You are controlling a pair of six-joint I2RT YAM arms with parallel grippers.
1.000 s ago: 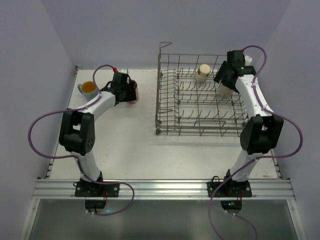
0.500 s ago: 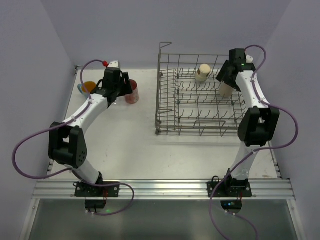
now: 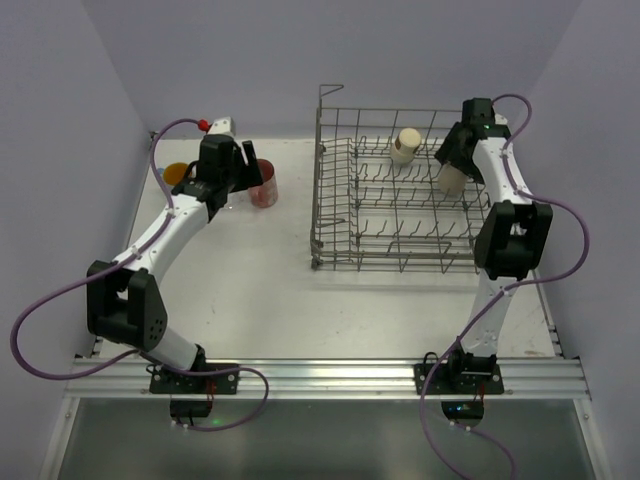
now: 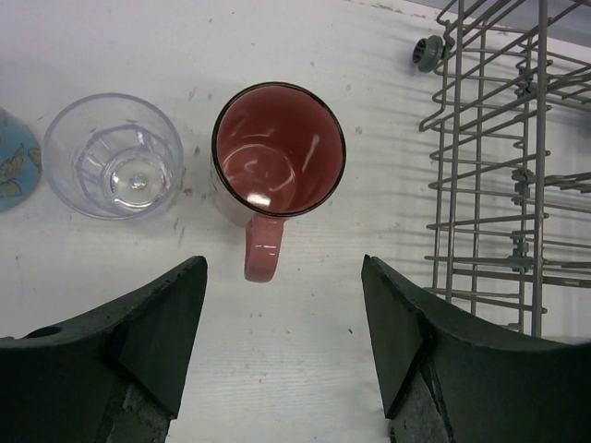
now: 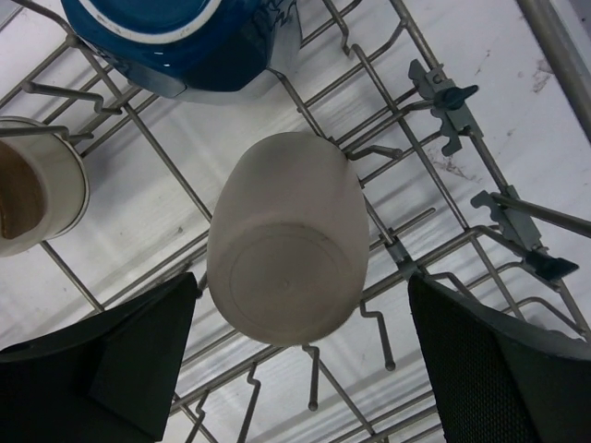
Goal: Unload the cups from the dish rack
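On the far-left part of the table (image 3: 280, 290), the left gripper (image 4: 284, 277) has backed off the pink-red mug (image 4: 277, 152). A second ago it hid the mug, which now stands upright in plain view, just right of a clear glass (image 4: 115, 157) and a light blue mug (image 4: 14, 161). The left arm, already stretched out a second ago, has shifted a little outward, with its elbow out by the table's left edge. Its fingers are spread wide and hold nothing.

Over the far-right corner of the dish rack (image 3: 396, 262), the right arm's elbow has drawn in and stands steeper beside the rack. The right gripper (image 5: 300, 295) points down at a beige cup (image 5: 282, 258) resting on the prongs with its base toward the wrist camera. The fingers are wide apart on either side of the cup and do not touch it. A dark blue mug (image 5: 185, 41) and a second beige cup (image 5: 37, 198) sit in the rack nearby.
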